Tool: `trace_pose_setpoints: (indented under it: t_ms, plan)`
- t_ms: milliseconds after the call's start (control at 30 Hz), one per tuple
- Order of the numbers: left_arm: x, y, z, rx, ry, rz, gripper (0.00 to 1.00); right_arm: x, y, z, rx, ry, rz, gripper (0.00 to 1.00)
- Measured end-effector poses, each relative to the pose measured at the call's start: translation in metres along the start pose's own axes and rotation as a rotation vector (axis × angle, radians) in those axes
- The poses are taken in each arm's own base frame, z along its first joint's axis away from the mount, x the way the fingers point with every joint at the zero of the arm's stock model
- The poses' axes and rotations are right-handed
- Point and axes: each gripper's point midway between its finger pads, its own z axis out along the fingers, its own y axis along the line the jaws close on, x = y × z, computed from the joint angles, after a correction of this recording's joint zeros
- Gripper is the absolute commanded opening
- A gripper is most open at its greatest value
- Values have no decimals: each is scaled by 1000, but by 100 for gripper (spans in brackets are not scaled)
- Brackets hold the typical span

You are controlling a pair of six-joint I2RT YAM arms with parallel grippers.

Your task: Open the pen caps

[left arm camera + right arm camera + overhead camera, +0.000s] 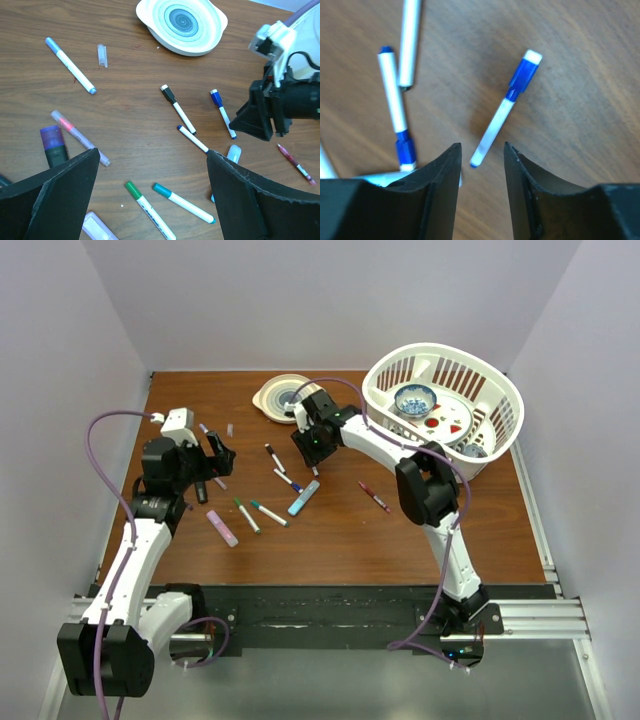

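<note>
Right tool [481,152] parted, blue cap [523,76] nearby

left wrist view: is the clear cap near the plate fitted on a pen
No, the clear cap lies alone on the table, touching no pen.

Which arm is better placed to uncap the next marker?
Right. The right claw hangs directly over a blue-capped white plastic marker, whose tip shows between the open jaws. The left claw is wide open but farther off.
</note>
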Motion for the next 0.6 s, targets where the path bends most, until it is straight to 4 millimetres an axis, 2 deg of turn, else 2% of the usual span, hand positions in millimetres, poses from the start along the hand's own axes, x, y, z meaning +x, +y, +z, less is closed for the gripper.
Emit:
trace_pose_setpoints:
  t_ms: [300, 433, 467, 600]
  plan:
    - [-2, 0, -2, -3, -11, 2, 94, 15, -14, 19, 79, 67, 3, 39]
    - [-3, 0, -2, -2, -11, 2, 94, 14, -16, 21, 89, 68, 2, 27]
    - [-3, 0, -2, -2, -11, 2, 94, 15, -18, 21, 96, 69, 0, 19]
    - [-2, -3, -2, 16, -7, 2, 95, 15, -23, 20, 126, 70, -2, 6]
